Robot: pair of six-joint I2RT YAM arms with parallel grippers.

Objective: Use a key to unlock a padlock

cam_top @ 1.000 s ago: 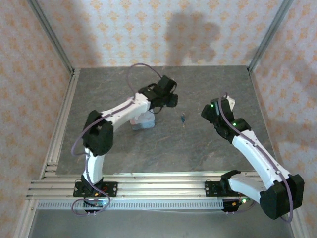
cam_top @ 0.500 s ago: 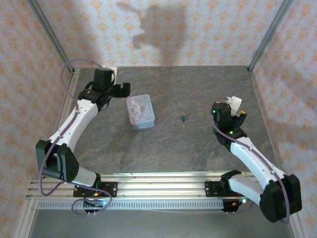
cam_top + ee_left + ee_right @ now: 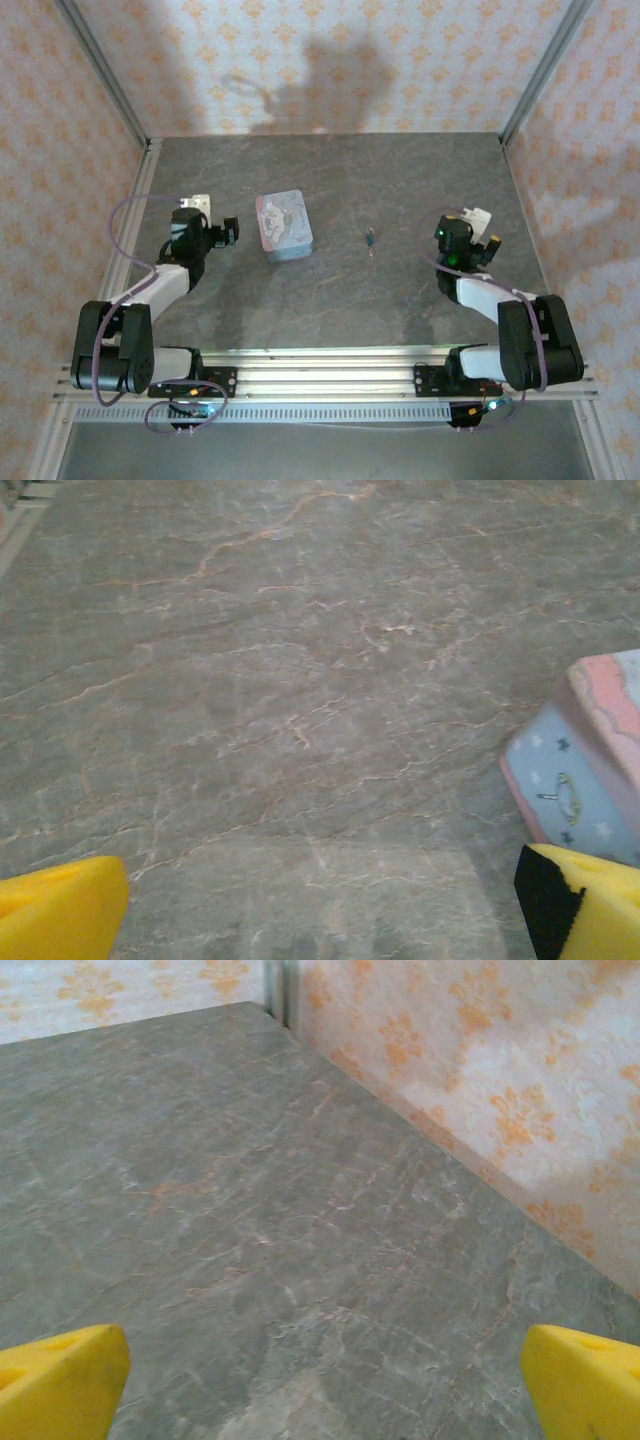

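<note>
Grey marbled table (image 3: pixel 400 180), papered walls (image 3: pixel 300 60). From above, both arms sit folded low: left gripper (image 3: pixel 215 228) near the tin box, key (image 3: pixel 371 238) between tin box and right gripper (image 3: pixel 478 232). Left wrist: fingers (image 3: pixel 55 910) wide apart, tin box at right. Right wrist: fingers wide apart over table beside wall.

The tin box, centre-left of the overhead frame, has a grey-lilac face with pale markings and a pink rim. Its side is pale blue with small dark stars. The key (image 3: pixel 371 238) is dark teal. The table (image 3: pixel 400 290) is grey marble veined tan. The walls (image 3: pixel 400 70) are cream with orange motifs. The fingertips (image 3: pixel 60 1380) are yellow.
</note>
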